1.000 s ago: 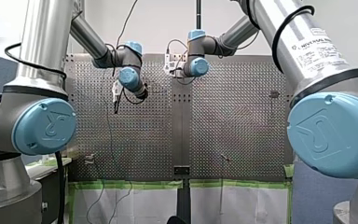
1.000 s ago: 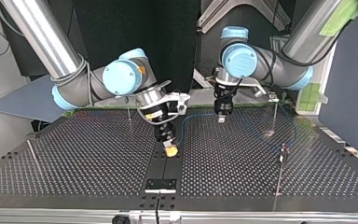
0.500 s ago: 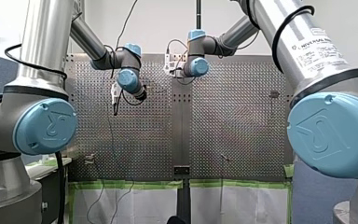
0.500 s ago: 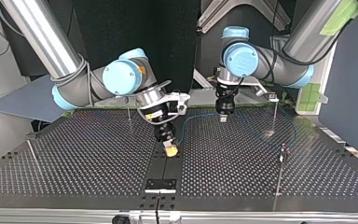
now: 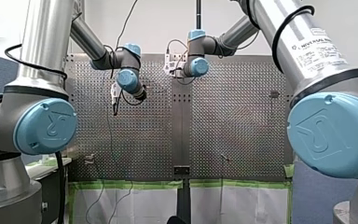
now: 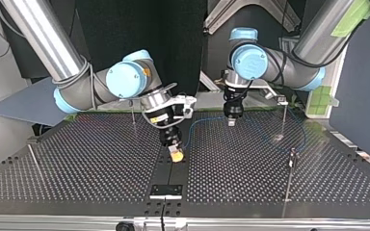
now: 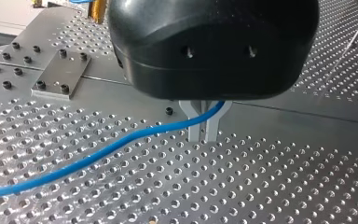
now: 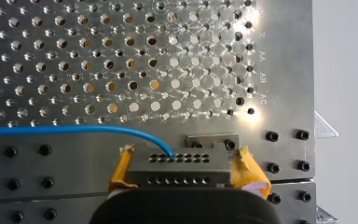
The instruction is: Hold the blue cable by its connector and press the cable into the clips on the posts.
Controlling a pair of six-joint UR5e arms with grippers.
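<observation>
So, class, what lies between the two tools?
The blue cable arcs from my right tool to my left tool over bare perforated table, in the top view.

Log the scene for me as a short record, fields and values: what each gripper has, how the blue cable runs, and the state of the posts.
right gripper: yellow pads, shut on the connector
left gripper: shut on the blue cable, further along it
cable run: arcs between the two grippers, then loops over the table at the top view's right
posts: thin, upright; cannot tell whether any clip holds the cable
</observation>
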